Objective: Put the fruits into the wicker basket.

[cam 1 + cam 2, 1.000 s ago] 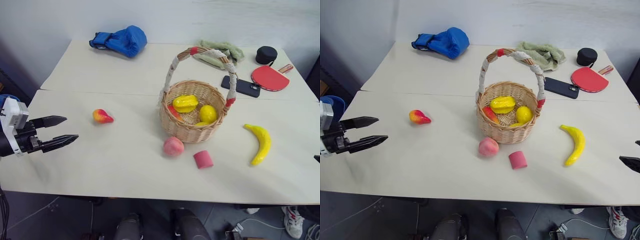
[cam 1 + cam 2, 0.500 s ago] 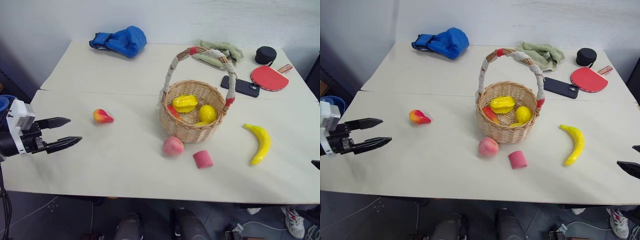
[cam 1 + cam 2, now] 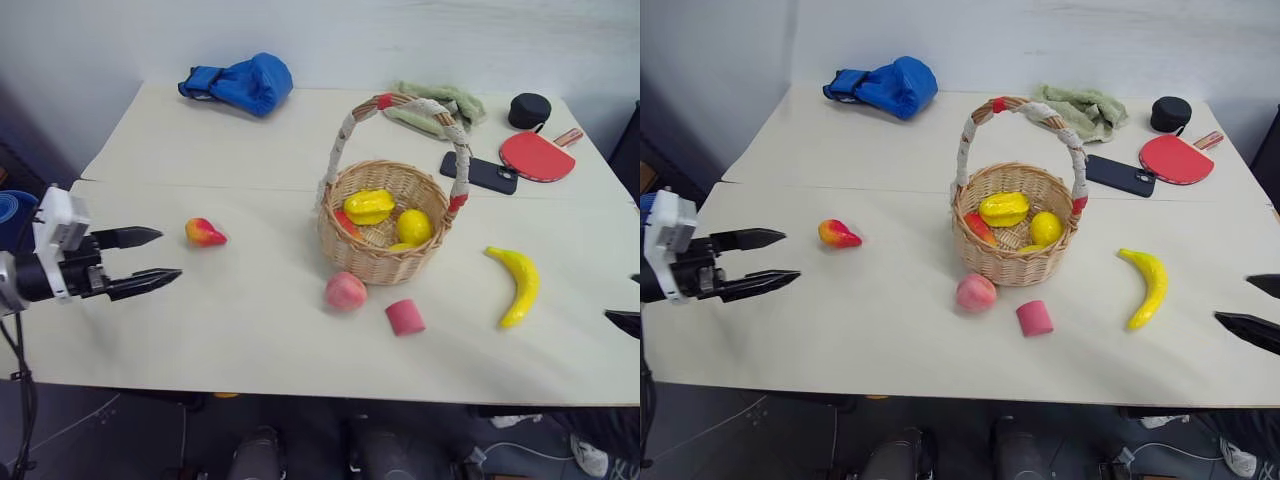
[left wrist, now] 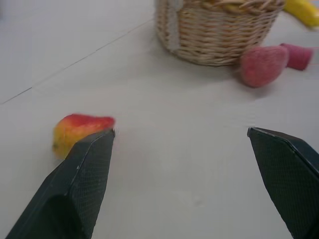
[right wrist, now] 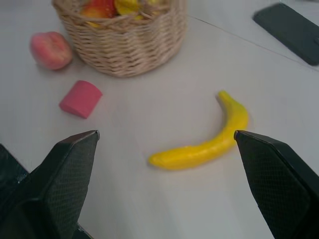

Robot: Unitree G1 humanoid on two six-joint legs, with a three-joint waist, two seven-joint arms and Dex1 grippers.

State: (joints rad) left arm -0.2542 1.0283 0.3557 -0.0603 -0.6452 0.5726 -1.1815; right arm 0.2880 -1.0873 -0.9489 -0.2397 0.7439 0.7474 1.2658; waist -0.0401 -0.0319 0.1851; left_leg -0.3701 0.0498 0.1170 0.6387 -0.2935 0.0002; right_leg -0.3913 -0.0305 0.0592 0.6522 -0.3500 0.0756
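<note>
A cream table [image 3: 250, 340] carries a round woven wicker basket [image 3: 385, 262] at mid-surface, yellow toy fruits [image 3: 370, 206] inside. A curved yellow banana [image 3: 520, 285] lies toward the right edge, a pink peach [image 3: 345, 291] touches the basket's front, an orange-red pear [image 3: 204, 233] lies toward the left edge. The left gripper [image 3: 150, 256] and right gripper [image 3: 1252, 308] hover wide open, empty.

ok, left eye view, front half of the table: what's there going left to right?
left gripper → pear → peach → pink block → banana → right gripper
</note>
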